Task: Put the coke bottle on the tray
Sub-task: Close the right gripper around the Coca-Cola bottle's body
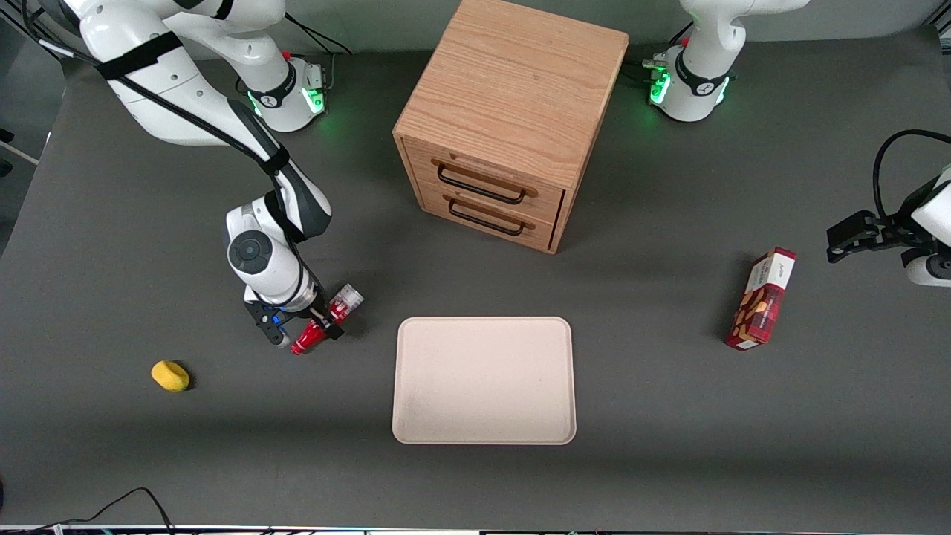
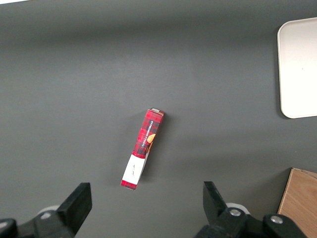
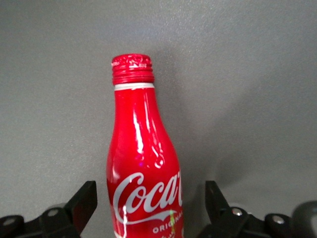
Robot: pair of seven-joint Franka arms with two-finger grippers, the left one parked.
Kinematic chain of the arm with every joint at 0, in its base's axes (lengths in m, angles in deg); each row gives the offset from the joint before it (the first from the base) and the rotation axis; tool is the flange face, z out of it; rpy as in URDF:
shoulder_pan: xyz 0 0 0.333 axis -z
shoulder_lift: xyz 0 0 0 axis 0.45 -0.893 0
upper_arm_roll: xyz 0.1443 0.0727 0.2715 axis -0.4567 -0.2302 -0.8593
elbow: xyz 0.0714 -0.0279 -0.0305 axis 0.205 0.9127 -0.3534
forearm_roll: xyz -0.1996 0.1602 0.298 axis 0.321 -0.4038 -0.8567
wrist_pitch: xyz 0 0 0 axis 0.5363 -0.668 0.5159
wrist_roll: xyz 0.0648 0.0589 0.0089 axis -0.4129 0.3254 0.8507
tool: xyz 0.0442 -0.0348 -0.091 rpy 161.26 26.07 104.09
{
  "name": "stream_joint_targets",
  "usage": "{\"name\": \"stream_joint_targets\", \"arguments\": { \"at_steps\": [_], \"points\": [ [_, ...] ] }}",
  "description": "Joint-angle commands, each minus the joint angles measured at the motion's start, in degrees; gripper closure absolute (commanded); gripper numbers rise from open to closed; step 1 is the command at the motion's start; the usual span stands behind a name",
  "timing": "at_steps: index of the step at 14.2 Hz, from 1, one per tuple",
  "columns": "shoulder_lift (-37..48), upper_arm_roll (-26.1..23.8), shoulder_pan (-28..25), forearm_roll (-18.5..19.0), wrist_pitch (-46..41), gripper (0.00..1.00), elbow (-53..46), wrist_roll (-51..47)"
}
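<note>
The coke bottle [image 1: 307, 339] is a small red bottle lying on its side on the dark table, its silvery base pointing toward the drawers and its red cap nearer the front camera. It lies beside the beige tray [image 1: 483, 380], toward the working arm's end. My right gripper [image 1: 322, 324] is down over the bottle's middle. In the right wrist view the bottle [image 3: 142, 144] shows its white script logo between the two black fingers. The gripper [image 3: 148, 201] stands open, with a gap on each side of the bottle. The tray [image 2: 298, 64] holds nothing.
A wooden two-drawer cabinet [image 1: 513, 126] stands farther from the front camera than the tray. A red snack box [image 1: 761, 301] lies toward the parked arm's end. A small yellow object [image 1: 170, 375] sits toward the working arm's end, nearer the camera than the gripper.
</note>
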Motion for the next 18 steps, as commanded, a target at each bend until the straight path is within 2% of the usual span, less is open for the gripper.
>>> {"name": "stream_joint_targets", "arguments": {
  "at_steps": [1,2,3,4,5,8,15,18],
  "points": [
    [-0.73,0.06,-0.31,1.97,0.54,0.10,-0.88,-2.52],
    [-0.73,0.06,-0.31,2.06,0.46,0.14,-0.88,-2.52],
    [-0.82,0.06,-0.31,2.06,0.54,0.27,-0.88,-2.52],
    [-0.91,0.06,-0.31,2.06,0.54,0.75,-0.88,-2.87],
    [-0.65,0.06,-0.31,3.10,0.54,1.00,-0.79,-2.87],
    [-0.82,-0.03,-0.31,4.78,0.54,1.00,-0.97,-4.89],
    [-0.47,-0.03,-0.22,4.87,-0.33,1.00,-2.02,-4.19],
    [1.81,-0.47,-0.22,4.43,-9.52,1.00,-5.87,-2.36]
  ]
}}
